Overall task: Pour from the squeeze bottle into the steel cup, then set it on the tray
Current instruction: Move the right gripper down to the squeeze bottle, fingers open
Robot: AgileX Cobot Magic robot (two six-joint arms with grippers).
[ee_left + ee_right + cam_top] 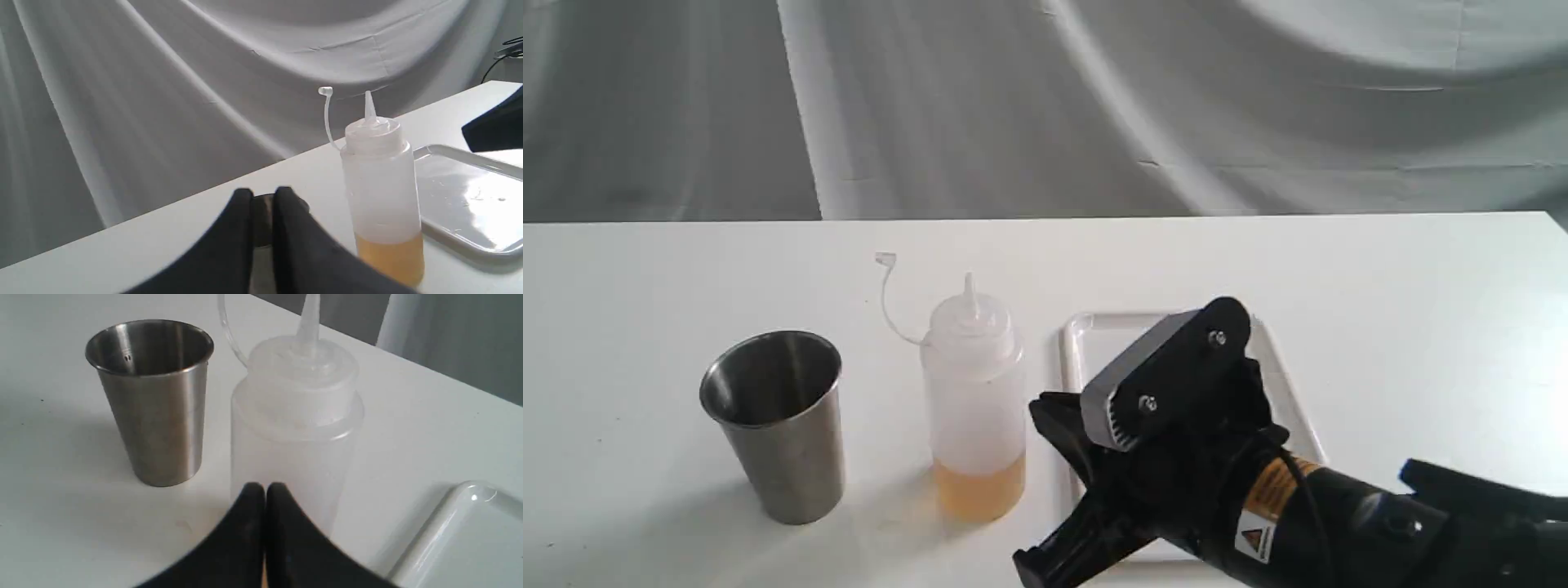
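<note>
At the front right, right gripper (265, 489): fingers pressed together, gripping nothing, close by the bottle's side; whether it touches I cannot tell.
Left gripper (263, 195): fingers a narrow gap apart, empty, cup showing beyond through the gap.
Bottle (976, 392): upright on the table, between cup and tray, amber liquid low inside, cap (885, 260) off the nozzle on its curved tether.
Cup (780, 433): upright, left of the bottle, apart from it.
Tray (1068, 359): flat, just right of the bottle.
Table (1421, 327): white.
Backdrop (1013, 106): grey draped cloth.

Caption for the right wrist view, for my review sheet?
Shut right gripper facing the upright squeeze bottle; steel cup beside it, white tray corner nearby.
</note>
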